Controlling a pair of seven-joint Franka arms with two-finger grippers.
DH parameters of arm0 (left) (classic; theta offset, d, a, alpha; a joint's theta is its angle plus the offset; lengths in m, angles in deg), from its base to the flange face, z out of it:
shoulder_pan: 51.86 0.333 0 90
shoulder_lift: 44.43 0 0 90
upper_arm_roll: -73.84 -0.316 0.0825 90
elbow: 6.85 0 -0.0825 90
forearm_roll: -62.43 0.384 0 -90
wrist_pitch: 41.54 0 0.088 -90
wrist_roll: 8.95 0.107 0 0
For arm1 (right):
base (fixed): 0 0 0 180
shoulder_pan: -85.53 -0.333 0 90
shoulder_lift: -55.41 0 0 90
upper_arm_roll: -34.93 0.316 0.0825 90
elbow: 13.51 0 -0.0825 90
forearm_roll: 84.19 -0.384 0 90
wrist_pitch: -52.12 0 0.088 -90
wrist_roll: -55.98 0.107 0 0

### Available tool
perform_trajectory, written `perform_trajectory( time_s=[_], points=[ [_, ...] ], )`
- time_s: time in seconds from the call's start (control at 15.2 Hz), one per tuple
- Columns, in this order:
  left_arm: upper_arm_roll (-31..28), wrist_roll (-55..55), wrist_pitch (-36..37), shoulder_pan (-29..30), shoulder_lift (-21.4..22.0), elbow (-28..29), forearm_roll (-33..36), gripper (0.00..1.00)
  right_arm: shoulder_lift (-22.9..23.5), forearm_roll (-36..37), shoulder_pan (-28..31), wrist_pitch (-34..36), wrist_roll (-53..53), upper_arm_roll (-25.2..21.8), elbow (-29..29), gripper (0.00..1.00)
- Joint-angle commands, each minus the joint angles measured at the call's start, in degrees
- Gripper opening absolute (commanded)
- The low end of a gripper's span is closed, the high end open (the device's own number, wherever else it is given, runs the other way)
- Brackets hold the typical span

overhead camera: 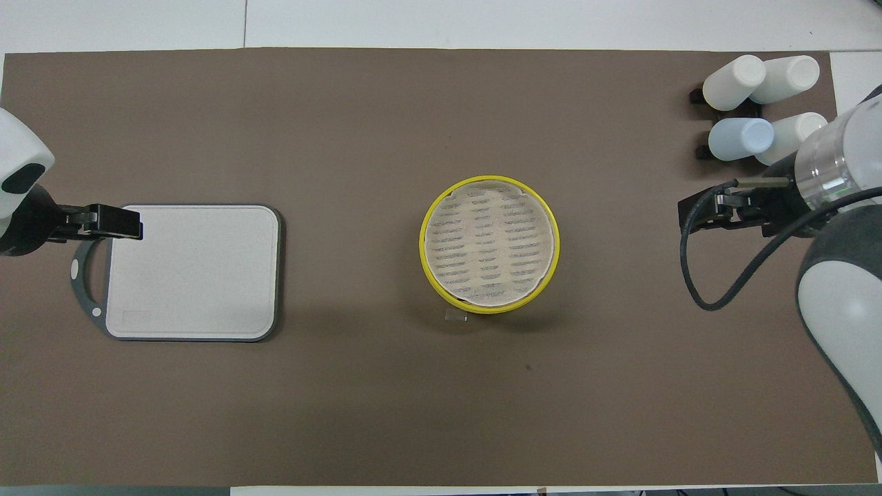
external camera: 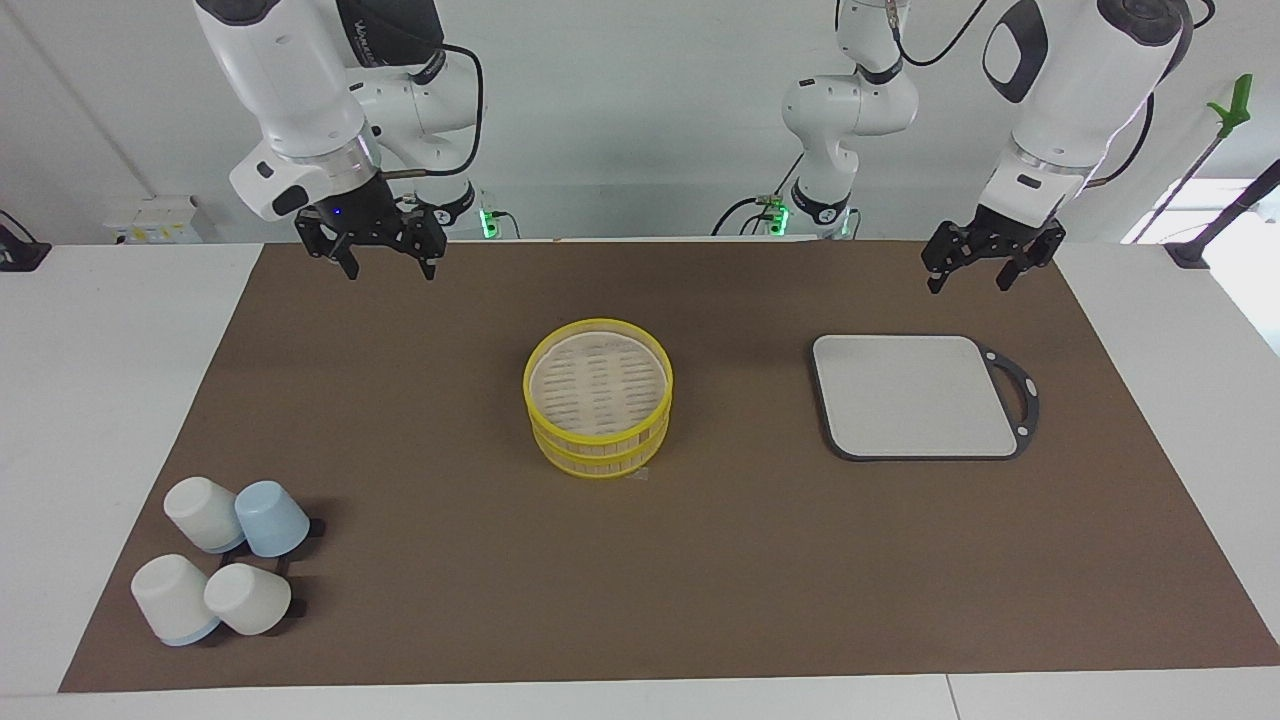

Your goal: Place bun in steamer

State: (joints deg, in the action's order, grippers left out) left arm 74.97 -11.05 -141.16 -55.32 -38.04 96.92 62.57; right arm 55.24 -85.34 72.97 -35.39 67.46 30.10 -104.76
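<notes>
The steamer point(external camera: 598, 396) point(overhead camera: 489, 244) stands in the middle of the brown mat as two stacked yellow-rimmed rounds, its slotted tan top facing up. The bun does not show in either view. My right gripper point(external camera: 388, 268) point(overhead camera: 713, 210) hangs open and empty over the mat, toward the right arm's end, well apart from the steamer. My left gripper point(external camera: 968, 282) point(overhead camera: 117, 222) hangs open and empty over the handle end of the tray. The left arm waits.
A grey square tray point(external camera: 915, 395) point(overhead camera: 193, 272) with a black handle lies bare beside the steamer toward the left arm's end. Several white and pale blue upturned cups point(external camera: 220, 570) point(overhead camera: 758, 110) cluster at the mat's corner farthest from the robots, at the right arm's end.
</notes>
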Motion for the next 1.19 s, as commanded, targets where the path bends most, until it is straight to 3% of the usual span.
perform_trajectory(
  time_s=[0.0, 0.33, 1.12],
  points=[
    [-0.1, 0.7, 0.3, 0.0, 1.3, 1.0, -1.0, 1.0, 0.9, -1.0, 4.3, -0.1, -1.2, 1.1, 0.2, 1.0],
    [0.0, 0.4, 0.2, -0.1, 1.3, 0.9, -1.0, 1.0, 2.8, -0.2, 7.3, 1.8, -1.8, 1.2, 3.9, 1.0],
    [0.0, 0.6, 1.0, 0.1, 1.9, 0.9, -1.0, 1.0, 2.9, 1.0, 7.1, -0.1, -2.9, 1.5, 3.6, 1.0]
  ],
)
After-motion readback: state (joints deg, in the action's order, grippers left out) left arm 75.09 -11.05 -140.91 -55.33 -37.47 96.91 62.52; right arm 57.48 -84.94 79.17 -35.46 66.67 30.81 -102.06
